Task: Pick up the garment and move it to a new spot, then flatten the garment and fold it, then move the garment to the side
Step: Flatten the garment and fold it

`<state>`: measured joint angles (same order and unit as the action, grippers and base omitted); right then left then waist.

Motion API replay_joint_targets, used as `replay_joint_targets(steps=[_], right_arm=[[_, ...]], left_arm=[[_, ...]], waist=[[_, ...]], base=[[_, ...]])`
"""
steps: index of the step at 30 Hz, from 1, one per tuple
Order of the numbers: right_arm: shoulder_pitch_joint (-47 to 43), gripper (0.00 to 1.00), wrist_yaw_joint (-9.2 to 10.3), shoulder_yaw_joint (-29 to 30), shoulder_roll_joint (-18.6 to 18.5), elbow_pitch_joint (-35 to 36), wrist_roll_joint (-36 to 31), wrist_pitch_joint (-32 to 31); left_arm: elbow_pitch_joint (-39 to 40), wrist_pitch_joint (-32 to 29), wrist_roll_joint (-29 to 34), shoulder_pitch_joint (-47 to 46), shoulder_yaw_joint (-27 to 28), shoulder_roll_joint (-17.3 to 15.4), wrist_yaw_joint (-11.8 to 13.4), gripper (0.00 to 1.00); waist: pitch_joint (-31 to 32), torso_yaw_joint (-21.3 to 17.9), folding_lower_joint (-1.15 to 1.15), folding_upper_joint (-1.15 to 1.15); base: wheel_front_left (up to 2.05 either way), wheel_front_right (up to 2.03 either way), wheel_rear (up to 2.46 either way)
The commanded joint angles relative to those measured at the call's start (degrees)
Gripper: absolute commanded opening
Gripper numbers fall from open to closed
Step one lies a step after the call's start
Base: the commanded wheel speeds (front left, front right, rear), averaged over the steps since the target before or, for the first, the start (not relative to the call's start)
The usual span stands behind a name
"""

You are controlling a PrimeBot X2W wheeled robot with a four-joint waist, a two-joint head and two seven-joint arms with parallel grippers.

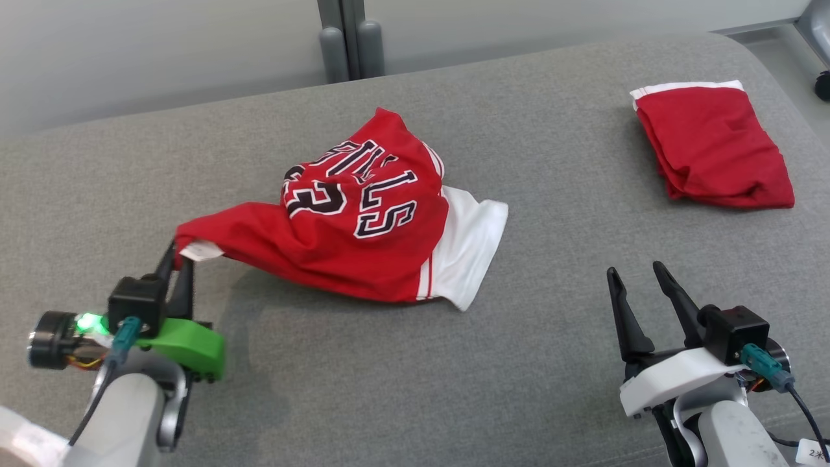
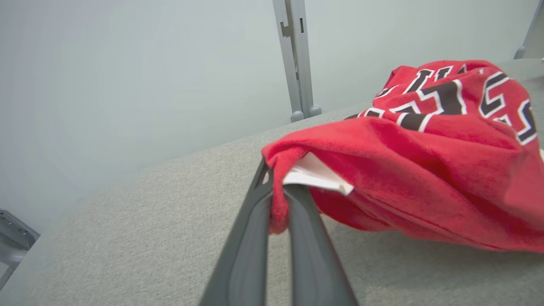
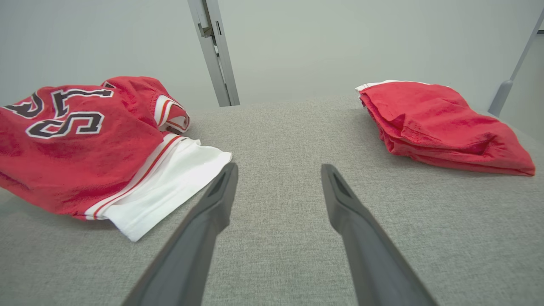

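A crumpled red garment (image 1: pixel 350 220) with black-and-white lettering and a white hem lies mid-table. My left gripper (image 1: pixel 179 251) is shut on its left corner, beside a white label, and that corner is lifted off the cloth surface. In the left wrist view the red fabric (image 2: pixel 425 170) is pinched between my left gripper (image 2: pixel 278 191) fingers. My right gripper (image 1: pixel 639 272) stands open at the lower right, nothing between its fingers, apart from the garment. In the right wrist view the garment (image 3: pixel 76 140) lies to the left of the open right gripper (image 3: pixel 278 170).
A folded red garment (image 1: pixel 713 146) with a white edge rests at the far right of the grey table (image 1: pixel 415 389); it appears too in the right wrist view (image 3: pixel 437 123). A grey post (image 1: pixel 350 39) stands behind the table's far edge.
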<state>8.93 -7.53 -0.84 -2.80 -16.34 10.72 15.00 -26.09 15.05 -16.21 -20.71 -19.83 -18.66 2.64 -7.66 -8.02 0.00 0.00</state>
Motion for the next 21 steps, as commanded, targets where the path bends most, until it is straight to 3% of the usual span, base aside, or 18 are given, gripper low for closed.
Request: replay_joint_targets(steps=[1,6,11,18,19,20,21], right_arm=[[-0.4,1.0,0.09,0.3,-0.2,-0.1,0.3,0.3],[-0.5,1.0,0.09,1.6,-0.2,0.0,0.0,0.3],[-0.3,1.0,0.09,2.7,-0.2,0.1,-0.5,0.3],[0.2,1.0,0.09,2.6,-0.2,0.0,-1.3,0.3],[0.3,1.0,0.09,2.5,-0.2,0.0,-1.2,0.3],[0.3,1.0,0.09,2.5,-0.2,0.0,-1.3,0.3],[0.3,1.0,0.09,2.6,-0.2,0.0,-1.4,0.3]], left_arm=[[0.8,0.2,1.2,1.7,1.0,-1.9,1.6,0.0],[2.8,0.1,-0.1,6.7,4.5,-4.1,5.9,0.0],[3.6,-0.1,-1.5,13.7,5.7,-1.7,10.3,0.0],[0.5,0.0,-2.9,17.2,6.7,0.5,13.0,0.0],[0.2,0.1,-3.1,17.2,7.1,0.6,13.3,0.02],[0.0,0.1,-3.1,17.2,7.7,0.5,13.5,0.23],[0.0,0.2,-3.0,17.2,8.3,0.4,13.6,0.35]], waist=[[0.5,0.5,0.0,0.0],[0.4,0.7,0.0,0.0],[-0.1,1.2,0.0,0.0],[-0.3,1.9,0.0,0.0],[-0.3,2.0,0.0,0.0],[-0.3,2.1,0.0,0.0],[-0.3,2.2,0.0,0.0]], base=[[0.0,0.0,0.0],[0.0,0.0,0.0],[0.0,0.0,0.0],[0.0,0.0,0.0],[0.0,0.0,0.0],[0.0,0.0,0.0],[0.0,0.0,0.0]])
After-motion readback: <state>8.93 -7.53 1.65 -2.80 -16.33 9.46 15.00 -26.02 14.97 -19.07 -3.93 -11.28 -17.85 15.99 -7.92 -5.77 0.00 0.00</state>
